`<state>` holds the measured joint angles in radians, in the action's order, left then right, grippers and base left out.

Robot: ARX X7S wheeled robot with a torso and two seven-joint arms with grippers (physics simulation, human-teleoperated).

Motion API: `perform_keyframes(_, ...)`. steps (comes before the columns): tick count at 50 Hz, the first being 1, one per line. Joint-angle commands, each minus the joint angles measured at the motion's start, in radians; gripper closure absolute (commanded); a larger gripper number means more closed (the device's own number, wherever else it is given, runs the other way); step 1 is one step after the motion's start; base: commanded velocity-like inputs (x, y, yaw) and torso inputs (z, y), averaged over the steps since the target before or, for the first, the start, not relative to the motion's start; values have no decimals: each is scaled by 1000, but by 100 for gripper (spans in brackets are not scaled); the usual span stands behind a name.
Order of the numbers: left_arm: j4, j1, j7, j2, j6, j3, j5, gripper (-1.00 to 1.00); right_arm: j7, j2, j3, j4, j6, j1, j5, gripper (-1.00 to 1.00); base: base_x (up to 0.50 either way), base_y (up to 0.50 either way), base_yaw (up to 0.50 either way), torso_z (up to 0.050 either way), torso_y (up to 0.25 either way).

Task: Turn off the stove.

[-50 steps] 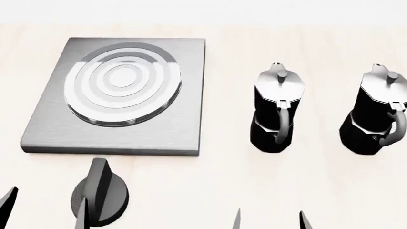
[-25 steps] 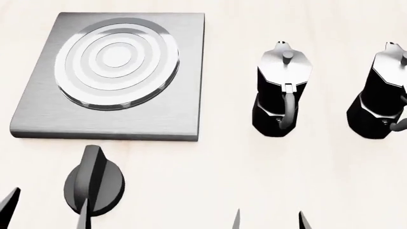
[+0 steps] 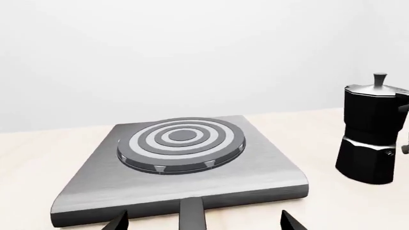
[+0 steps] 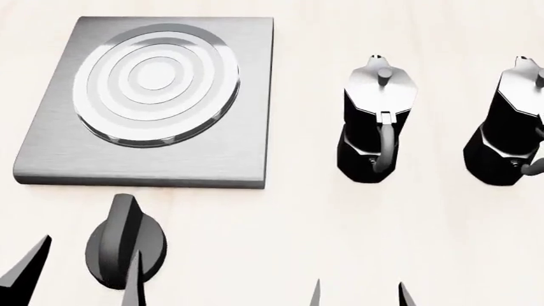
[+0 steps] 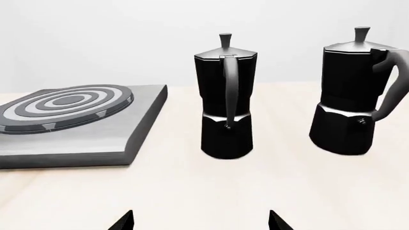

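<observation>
The stove [image 4: 60, 159] is a flat brushed-grey slab at the back left, carrying a round ringed burner [image 4: 155, 81]. Its black ridged knob [image 4: 126, 245] lies on the table just in front of the slab, ridge pointing toward the stove. My left gripper [image 4: 83, 275] is open, one fingertip on each side of the knob and neither touching it. In the left wrist view the knob's ridge [image 3: 191, 215] rises between the fingertips [image 3: 118, 223], with the slab [image 3: 268, 172] right behind. My right gripper [image 4: 358, 294] is open and holds nothing.
Two black-and-silver moka pots stand right of the stove, one [image 4: 374, 127] in the middle and one [image 4: 510, 127] at the right edge, handles toward me. In the right wrist view both pots [image 5: 225, 100] [image 5: 355, 96] stand ahead of the open fingertips [image 5: 124, 222].
The head view tilted down a second ago, then held still. My left gripper's fingertips have moved forward, reaching further along both sides of the knob. The right gripper has not moved.
</observation>
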<state>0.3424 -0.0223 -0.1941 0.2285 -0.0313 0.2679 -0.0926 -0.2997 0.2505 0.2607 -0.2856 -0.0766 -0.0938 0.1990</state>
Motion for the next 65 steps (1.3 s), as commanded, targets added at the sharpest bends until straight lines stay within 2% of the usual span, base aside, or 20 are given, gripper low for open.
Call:
perform_keyframes(1,-86,65,-17,-37,-8,0,15,-100,6,-3,-6,6,7,2,4,-100,0,0,0,0,0)
perform_keyframes(33,-475,231,-99,-85,-169,4,69,-100,-6,11,8,1,6,3,12,-100,0,0,0,0,0)
perform_keyframes(65,-557,263,-125,-76,-181,18,52,-100,-16,24,17,2,-3,3,20,-100,0,0,0,0,0)
